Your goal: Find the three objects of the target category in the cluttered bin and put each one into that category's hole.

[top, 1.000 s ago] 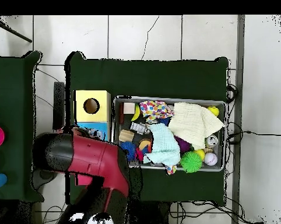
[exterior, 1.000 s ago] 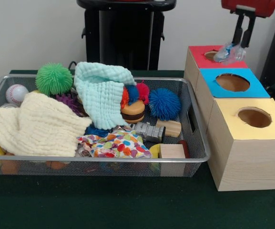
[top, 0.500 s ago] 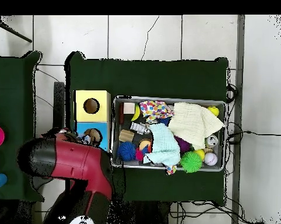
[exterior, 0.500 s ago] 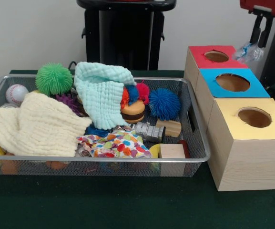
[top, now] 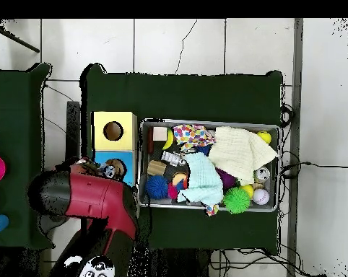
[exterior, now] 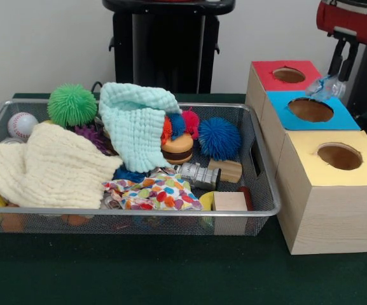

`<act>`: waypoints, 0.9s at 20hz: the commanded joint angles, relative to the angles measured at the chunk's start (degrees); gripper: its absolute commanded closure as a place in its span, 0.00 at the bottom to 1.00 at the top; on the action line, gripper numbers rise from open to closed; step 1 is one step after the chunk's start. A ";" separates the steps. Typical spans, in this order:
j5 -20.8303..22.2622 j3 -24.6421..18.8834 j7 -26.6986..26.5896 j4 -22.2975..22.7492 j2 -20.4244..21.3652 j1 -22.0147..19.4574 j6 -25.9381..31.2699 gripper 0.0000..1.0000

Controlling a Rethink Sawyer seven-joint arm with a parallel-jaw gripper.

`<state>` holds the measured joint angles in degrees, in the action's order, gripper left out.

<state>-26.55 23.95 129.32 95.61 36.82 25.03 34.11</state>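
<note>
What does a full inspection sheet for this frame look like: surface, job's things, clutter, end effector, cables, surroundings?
Surface: green table cover, bare in front of the bin.
Job's things: wire bin; red box, blue box and yellow box in a row, each with a round hole on top.
Clutter: cream cloth, mint cloth, patterned cloth, green spiky ball, blue spiky ball, baseball, wooden blocks.
End effector: end effector shut on a clear plastic piece, at the blue box's far right corner.
Cables: black cables on the floor.
Surroundings: tiled floor, white wall.
</note>
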 commanded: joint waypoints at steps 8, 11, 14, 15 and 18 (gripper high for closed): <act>-2.43 -4.16 14.29 3.21 -4.74 -0.10 -6.34 1.00; -2.31 -3.65 14.53 3.11 -4.73 0.27 -5.24 1.00; -1.98 -2.88 14.44 2.99 -4.57 0.25 -3.90 1.00; -1.91 -2.72 14.50 3.01 -4.63 0.34 -3.79 1.00; -1.51 -2.10 14.01 2.87 -4.49 -0.21 -2.64 1.00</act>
<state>-26.71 23.95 129.32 95.61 34.21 25.47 28.97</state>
